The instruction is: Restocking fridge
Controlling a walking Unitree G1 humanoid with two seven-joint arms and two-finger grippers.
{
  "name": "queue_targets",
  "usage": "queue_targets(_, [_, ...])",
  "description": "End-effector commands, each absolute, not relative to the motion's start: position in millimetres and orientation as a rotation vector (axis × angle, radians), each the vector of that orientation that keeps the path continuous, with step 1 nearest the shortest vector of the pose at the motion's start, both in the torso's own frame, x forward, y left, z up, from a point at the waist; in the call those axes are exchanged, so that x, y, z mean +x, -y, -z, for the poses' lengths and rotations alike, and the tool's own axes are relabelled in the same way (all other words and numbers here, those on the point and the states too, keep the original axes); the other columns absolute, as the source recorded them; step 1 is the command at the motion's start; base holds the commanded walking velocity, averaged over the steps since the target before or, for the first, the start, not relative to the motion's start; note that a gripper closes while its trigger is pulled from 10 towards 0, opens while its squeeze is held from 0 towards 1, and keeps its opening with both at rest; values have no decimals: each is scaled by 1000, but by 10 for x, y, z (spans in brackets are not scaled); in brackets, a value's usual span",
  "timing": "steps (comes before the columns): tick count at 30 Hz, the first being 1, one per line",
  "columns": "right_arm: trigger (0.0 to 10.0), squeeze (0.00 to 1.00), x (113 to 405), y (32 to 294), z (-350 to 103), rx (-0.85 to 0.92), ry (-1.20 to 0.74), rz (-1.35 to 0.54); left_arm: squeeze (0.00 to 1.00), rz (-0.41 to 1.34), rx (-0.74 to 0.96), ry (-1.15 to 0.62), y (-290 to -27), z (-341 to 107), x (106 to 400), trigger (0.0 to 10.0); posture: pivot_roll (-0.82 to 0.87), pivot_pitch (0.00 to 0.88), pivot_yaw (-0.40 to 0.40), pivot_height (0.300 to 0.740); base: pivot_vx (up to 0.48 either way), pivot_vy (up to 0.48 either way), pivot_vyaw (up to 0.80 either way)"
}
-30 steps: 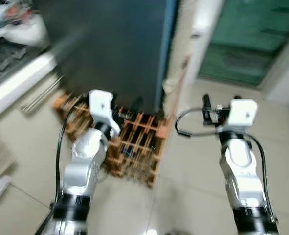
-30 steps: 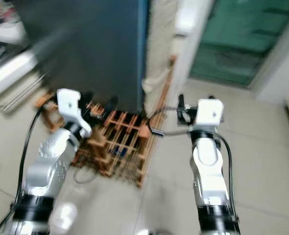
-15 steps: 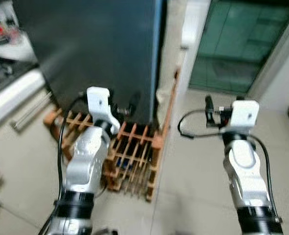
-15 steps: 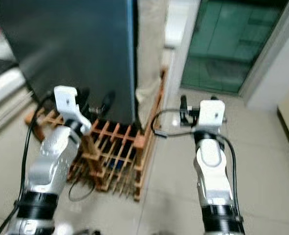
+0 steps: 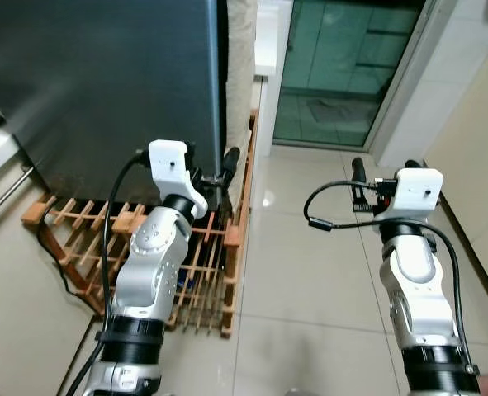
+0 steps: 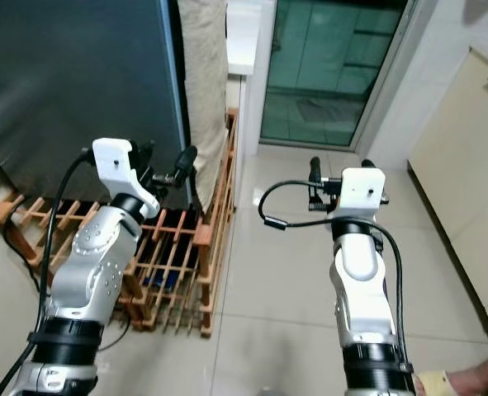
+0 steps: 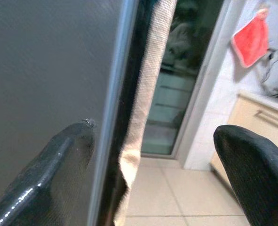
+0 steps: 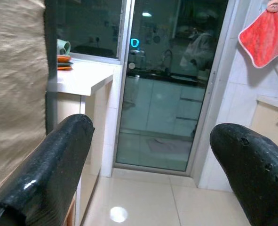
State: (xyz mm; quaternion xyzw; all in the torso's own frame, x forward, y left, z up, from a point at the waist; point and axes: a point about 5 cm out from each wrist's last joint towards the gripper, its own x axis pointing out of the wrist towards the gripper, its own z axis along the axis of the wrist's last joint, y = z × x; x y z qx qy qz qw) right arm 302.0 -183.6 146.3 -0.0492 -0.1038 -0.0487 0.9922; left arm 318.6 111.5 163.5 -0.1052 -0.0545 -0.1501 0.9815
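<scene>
Now that my view has swung and steadied on the closed fridge (image 5: 103, 82), my left gripper (image 5: 209, 165), fingers wide, nears its door edge; right gripper (image 5: 380, 169) wide, empty.

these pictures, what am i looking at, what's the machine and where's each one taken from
A humanoid robot with two silver arms. Two pictures come from cameras in its head, looking down; two from cameras on its wrists, looking along the black fingers. The left gripper is open at the edge of a dark fridge, beside a beige cloth. The right gripper is open too, holding nothing, over the tiled floor. A wooden rack stands at the fridge's foot. Ahead is a glass door.
</scene>
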Motion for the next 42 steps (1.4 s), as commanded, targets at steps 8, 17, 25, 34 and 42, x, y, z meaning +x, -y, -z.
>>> queue_targets(8, [10000,365,3051,1876,-1459,-98,188,118,0,204,-170,72,-1098,-1662,3331,10000,-108,0,-6,740,34,-215,0])
queue_targets(17, [10000,341,3094,1876,-1417,-82,159,116,0,6,-147,-26,-1290,-1504,3494,10000,-111,0,-9,740,0,0,0])
queue_targets(25, [10000,322,3083,1886,-1437,-89,170,121,0,105,-83,114,-1189,-1720,3496,10000,-118,0,-3,740,0,0,0])
queue_targets(34, [10000,322,3080,1896,-1482,-103,202,135,0,139,-79,198,-1117,-1922,3495,10000,-111,0,-4,740,0,0,0])
queue_targets(42, [10000,322,3136,1875,-1665,-113,271,132,0,176,-79,227,-1134,-2015,3548,10000,-123,0,32,740,0,0,0])
